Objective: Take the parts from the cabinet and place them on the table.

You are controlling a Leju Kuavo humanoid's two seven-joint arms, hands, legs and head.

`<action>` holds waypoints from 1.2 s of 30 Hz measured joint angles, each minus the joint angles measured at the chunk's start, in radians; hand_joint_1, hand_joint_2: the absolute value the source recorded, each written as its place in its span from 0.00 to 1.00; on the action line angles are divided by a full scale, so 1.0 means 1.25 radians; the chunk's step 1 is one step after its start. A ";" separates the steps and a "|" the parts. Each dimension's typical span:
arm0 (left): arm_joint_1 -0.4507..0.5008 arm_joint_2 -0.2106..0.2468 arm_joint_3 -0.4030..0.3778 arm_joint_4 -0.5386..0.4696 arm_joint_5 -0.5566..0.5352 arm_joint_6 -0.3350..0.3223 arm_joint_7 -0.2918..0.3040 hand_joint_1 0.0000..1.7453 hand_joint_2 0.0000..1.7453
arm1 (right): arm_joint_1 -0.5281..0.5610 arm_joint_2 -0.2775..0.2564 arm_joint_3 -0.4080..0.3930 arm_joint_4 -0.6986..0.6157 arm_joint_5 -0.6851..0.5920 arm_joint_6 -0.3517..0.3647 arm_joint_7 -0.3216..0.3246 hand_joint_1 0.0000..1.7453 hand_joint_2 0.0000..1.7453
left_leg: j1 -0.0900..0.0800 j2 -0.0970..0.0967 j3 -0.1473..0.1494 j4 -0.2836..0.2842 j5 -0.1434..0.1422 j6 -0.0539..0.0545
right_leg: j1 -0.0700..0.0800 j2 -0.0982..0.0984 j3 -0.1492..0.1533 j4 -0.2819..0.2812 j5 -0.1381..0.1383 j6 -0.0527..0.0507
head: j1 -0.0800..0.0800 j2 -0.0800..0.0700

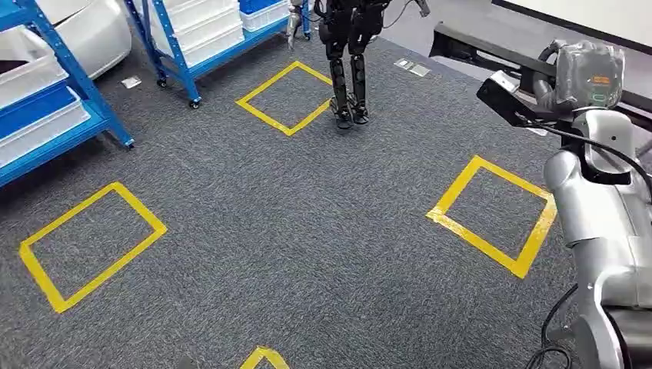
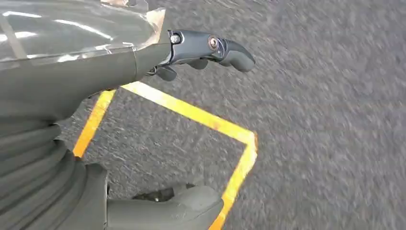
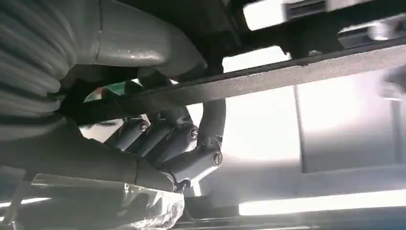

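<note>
On a wide grey carpeted floor (image 1: 307,231) marked with yellow tape squares (image 1: 92,242), the robot stands well away from any storage, looking forward and down. Blue metal shelving racks (image 1: 77,108) stand along the far left, well apart from the robot, holding white plastic bins (image 1: 204,27) stacked on their shelves; what lies inside the bins cannot be made out from here. A second humanoid robot (image 1: 347,61) stands on dark legs right beside the far tape square. The robot's right arm (image 1: 607,231) rises along the right edge, its forearm raised, and the right hand (image 3: 167,143) has its dark fingers curled around a long, flat black bar-like part (image 3: 268,79), which runs straight across the right wrist view and juts out past the hand on both sides; in the head view the same part reaches up and to the left from the hand. So the part appears to be out of the cabinet and in the right hand already. The left hand (image 2: 201,50) hangs over the carpet above a corner of yellow tape, fingers loosely bent and thumb apart, with nothing in it. No table is plainly recognisable, so which way the part must be carried cannot be told; the step in hand looks like walking with the part.
</note>
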 joint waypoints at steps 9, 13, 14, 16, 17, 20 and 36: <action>-0.001 0.000 0.005 -0.001 0.000 -0.041 -0.006 0.00 1.00 | -0.038 -0.007 0.001 0.047 0.001 0.001 0.002 0.95 1.00 | 0.011 -0.031 -0.019 0.073 -0.072 -0.042 | 0.000 -0.007 0.078 -0.148 0.042 -0.031 | -0.013 0.000; 0.004 -0.001 0.007 0.000 0.000 -0.050 -0.005 0.00 1.00 | -0.039 -0.001 0.001 0.058 0.001 0.001 0.002 0.95 1.00 | 0.008 -0.062 -0.131 0.283 -0.147 -0.034 | 0.012 0.039 0.077 -0.148 0.043 -0.041 | -0.015 0.000; 0.004 -0.001 0.008 0.000 0.000 -0.052 -0.005 0.00 1.00 | -0.040 -0.001 0.001 0.062 0.001 0.001 0.002 0.95 1.00 | 0.007 -0.063 -0.130 0.265 -0.122 -0.028 | 0.014 0.052 0.078 -0.147 0.043 -0.041 | -0.015 0.000; 0.005 -0.001 0.009 0.001 0.000 -0.068 0.005 0.00 1.00 | -0.042 -0.003 0.001 0.067 0.001 0.001 0.002 0.95 1.00 | 0.004 -0.076 -0.083 0.148 -0.047 -0.013 | 0.016 0.076 0.080 -0.147 0.043 -0.041 | -0.015 0.000; 0.006 -0.001 0.009 0.001 0.000 -0.072 0.008 0.00 1.00 | -0.045 -0.003 0.001 0.070 0.001 -0.001 0.003 0.95 1.00 | 0.003 -0.114 -0.052 0.076 -0.011 -0.005 | 0.014 0.087 0.080 -0.148 0.043 -0.041 | -0.015 0.000; 0.012 0.000 0.011 0.002 -0.007 -0.074 0.010 0.00 1.00 | -0.056 -0.003 0.001 0.084 0.004 -0.004 0.009 0.95 1.00 | -0.003 -0.119 -0.038 0.045 -0.012 -0.007 | 0.016 0.113 0.070 -0.146 0.048 -0.032 | -0.014 0.000; 0.016 -0.002 0.029 0.002 -0.011 -0.038 -0.073 0.00 1.00 | -0.074 -0.026 -0.010 0.154 0.018 -0.033 0.011 0.95 1.00 | -0.018 0.037 -0.023 0.030 -0.015 -0.011 | 0.018 -0.033 0.077 -0.149 0.037 -0.015 | -0.011 0.000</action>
